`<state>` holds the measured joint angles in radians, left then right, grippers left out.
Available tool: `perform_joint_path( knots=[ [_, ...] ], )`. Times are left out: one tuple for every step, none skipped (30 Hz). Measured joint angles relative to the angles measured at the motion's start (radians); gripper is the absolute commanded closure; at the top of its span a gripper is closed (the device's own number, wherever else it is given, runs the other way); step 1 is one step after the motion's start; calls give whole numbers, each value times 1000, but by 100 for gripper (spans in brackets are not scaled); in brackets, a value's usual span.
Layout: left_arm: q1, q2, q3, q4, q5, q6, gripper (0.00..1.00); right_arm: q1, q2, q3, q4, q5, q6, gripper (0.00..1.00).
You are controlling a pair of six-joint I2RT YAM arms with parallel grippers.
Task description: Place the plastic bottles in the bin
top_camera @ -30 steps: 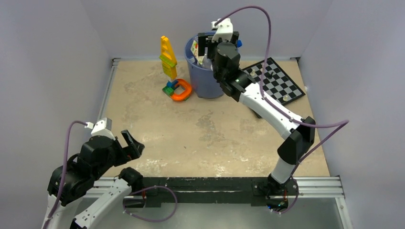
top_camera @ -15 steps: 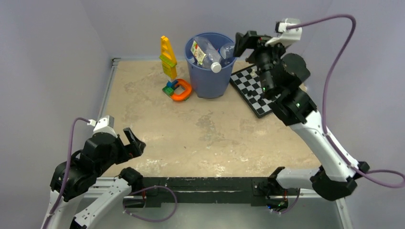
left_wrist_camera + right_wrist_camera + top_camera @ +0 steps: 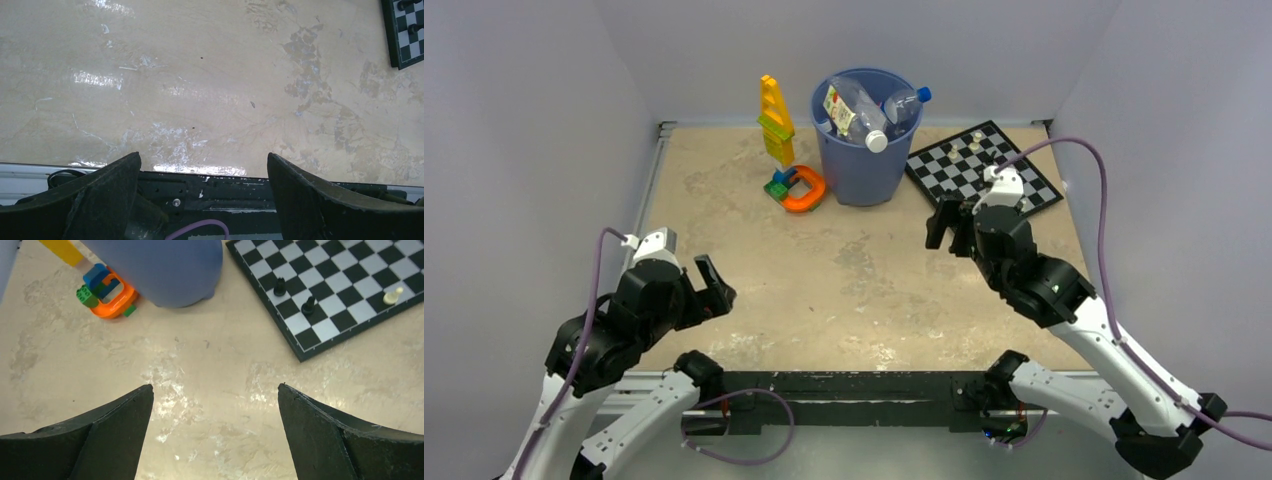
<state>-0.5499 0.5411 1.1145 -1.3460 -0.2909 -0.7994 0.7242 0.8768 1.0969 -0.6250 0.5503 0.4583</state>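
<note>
- Blue plastic bin [image 3: 854,172] stands at the far side of the table [image 3: 844,280]; two plastic bottles are in it, and both poke out over the rim
- one bottle with the white cap [image 3: 858,108] leans with its cap pointing down toward the near right; the bottle with the blue cap [image 3: 905,102] leans the other way, with its cap up and out to the right
- I see no other bottle lying on the table, so the job looks about done
- right gripper [image 3: 951,222] hangs over the table just near of the chessboard [image 3: 984,165]; its fingers are wide apart and there is nothing between them
- from that gripper the bin lies ahead and a bit to the left, with bare table in between; its own camera shows the bin's bottom, with the orange ring toy [image 3: 114,296] to the left of it
- left gripper [image 3: 709,290] hangs well up by the near edge, well apart from the bin; it is spread wide too, and empty
- so the right arm is the nearer one to the bin; if one more bottle turns up, I think that arm has the shorter trip
</note>
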Motion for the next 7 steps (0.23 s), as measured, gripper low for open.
perform_joint_path(
  knots=[
    [0, 11, 0, 5, 0, 3, 0, 0, -14, -14, -19, -4, 17, 1],
    [0, 22, 0, 10, 1, 7, 0, 0, -35, -34, -40, -11, 40, 1],
    [0, 32, 0, 16, 2, 8, 0, 0, -54, -48, -57, -15, 60, 1],
    [0, 42, 0, 23, 6, 10, 0, 0, -68, -60, -66, -17, 74, 2],
    [0, 49, 0, 29, 10, 10, 0, 0, -84, -74, -74, -19, 94, 3],
    [0, 57, 0, 36, 16, 11, 0, 0, -97, -85, -80, -19, 113, 4],
    [0, 62, -1, 46, 21, 11, 0, 0, -108, -95, -86, -19, 131, 4]
  ],
)
